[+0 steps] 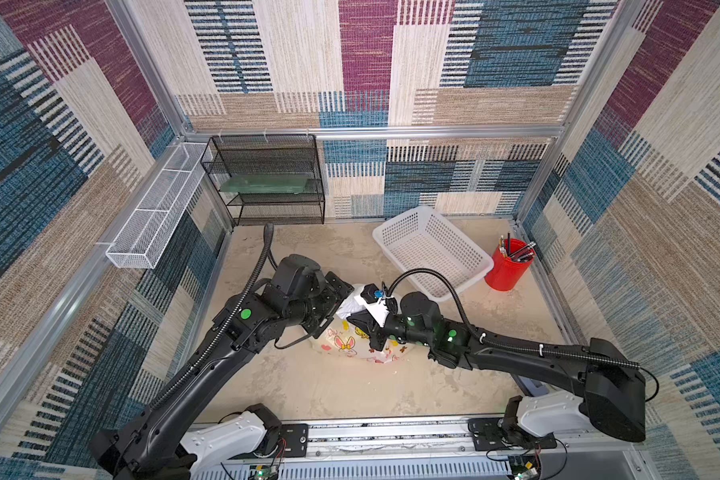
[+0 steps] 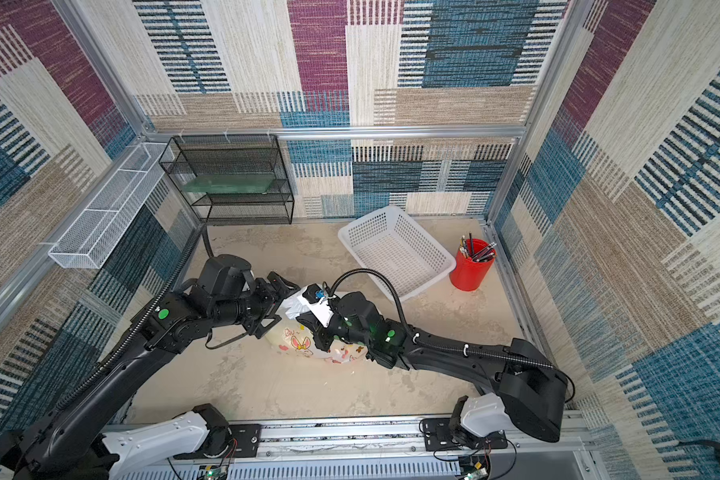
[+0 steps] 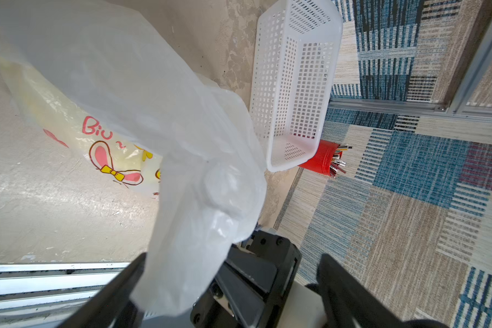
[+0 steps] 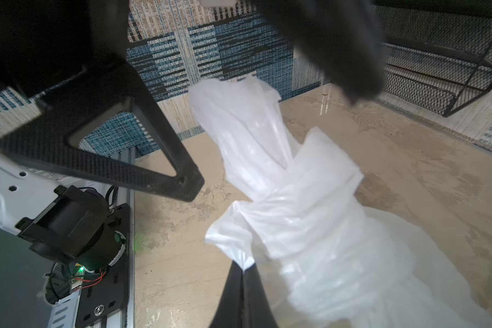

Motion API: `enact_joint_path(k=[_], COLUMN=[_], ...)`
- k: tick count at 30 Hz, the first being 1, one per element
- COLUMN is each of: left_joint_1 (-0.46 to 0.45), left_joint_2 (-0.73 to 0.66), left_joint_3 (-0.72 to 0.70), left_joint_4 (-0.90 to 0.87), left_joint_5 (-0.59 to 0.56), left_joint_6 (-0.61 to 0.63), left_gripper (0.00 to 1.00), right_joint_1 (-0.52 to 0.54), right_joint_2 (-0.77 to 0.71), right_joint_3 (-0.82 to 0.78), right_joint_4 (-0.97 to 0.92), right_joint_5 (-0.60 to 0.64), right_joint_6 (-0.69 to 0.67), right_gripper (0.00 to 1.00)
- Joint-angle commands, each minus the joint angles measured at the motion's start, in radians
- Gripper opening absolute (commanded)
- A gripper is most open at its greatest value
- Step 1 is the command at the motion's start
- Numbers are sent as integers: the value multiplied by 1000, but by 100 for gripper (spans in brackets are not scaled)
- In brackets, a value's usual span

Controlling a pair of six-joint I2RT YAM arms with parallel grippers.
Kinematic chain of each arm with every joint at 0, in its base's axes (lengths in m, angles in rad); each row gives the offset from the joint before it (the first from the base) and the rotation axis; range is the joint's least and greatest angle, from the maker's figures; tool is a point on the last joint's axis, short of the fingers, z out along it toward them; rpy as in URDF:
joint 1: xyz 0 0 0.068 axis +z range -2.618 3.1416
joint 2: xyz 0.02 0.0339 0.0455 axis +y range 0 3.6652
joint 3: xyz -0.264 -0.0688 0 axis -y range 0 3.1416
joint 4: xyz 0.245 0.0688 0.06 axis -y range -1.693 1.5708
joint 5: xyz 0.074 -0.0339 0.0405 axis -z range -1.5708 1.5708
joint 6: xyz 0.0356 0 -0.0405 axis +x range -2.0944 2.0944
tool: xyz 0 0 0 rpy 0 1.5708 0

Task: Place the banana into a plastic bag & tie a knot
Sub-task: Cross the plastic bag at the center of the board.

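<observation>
Right wrist: right pincer (image 4: 243, 269) on bag (image 4: 310, 227)

Top views look steeply down; wrist cameras hug the plastic bag (image 3: 154, 113).

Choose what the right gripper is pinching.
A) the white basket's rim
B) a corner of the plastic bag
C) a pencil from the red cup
B: in the right wrist view, the right gripper has its jaws shut on a white corner of the plastic bag.
</observation>
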Motion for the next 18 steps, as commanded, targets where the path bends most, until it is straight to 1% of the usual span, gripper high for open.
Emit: enact_joint_path(k=[1, 5, 8, 14, 18], left_joint_1=[2, 13, 15, 13, 13], left_joint_2=[13, 79, 101, 98, 108], left_joint_3=[-17, 21, 53, 73, 104], left_joint_4=[35, 53, 47, -8, -93], left_joint_5=[4, 3, -9, 35, 66], left_joint_6=[-43, -47, -67, -182, -244], left_gripper=[87, 85, 83, 71, 70], right_joint_1=[1, 7, 7, 3, 0], right_joint_2=[-6, -3, 9, 44, 45], right_joint_3=[-14, -41, -64, -74, -95], right_joint_4=[48, 78, 125, 195, 242], right_joint_5=[-12, -14, -8, 19, 38], right_joint_6=[20, 24, 21, -6, -17], right_gripper=[0, 0, 0, 0, 0])
